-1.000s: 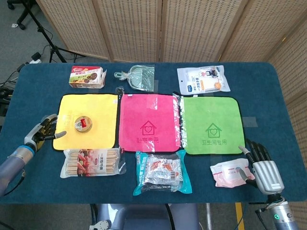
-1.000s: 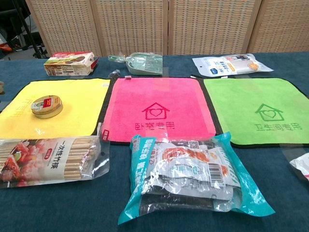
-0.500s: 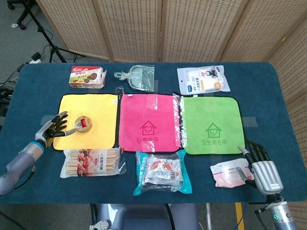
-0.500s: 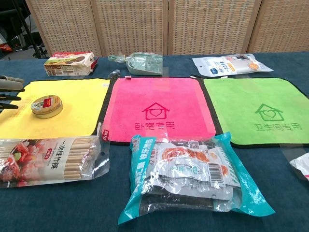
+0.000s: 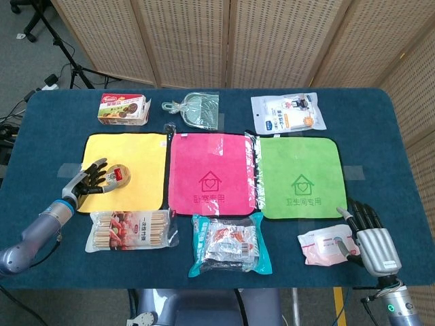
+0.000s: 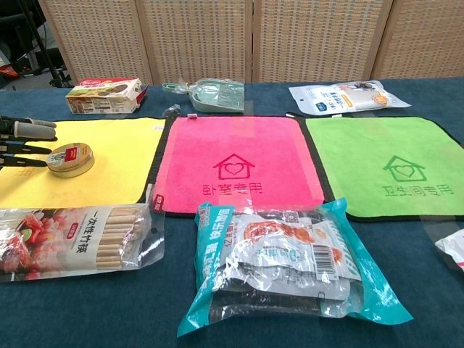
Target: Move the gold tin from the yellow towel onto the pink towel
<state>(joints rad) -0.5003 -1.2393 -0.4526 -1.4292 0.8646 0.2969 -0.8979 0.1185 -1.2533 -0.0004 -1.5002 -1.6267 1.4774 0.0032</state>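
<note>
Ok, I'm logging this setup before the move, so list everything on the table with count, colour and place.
gold tin: 1, gold with red label, on the yellow towel
yellow towel: 1, table left
pink towel: 1, middle
green towel: 1, right of the pink one
snack box: 1, red and white, behind the yellow towel
dustpan set: 1, pale green, behind the pink towel
white pouch: 1, behind the green towel
chopsticks pack: 1, clear, in front of the yellow towel
teal bag: 1, in front of the pink towel
pink packet: 1, front right
left hand: fingers spread, beside the tin
right hand: at the pink packet
</note>
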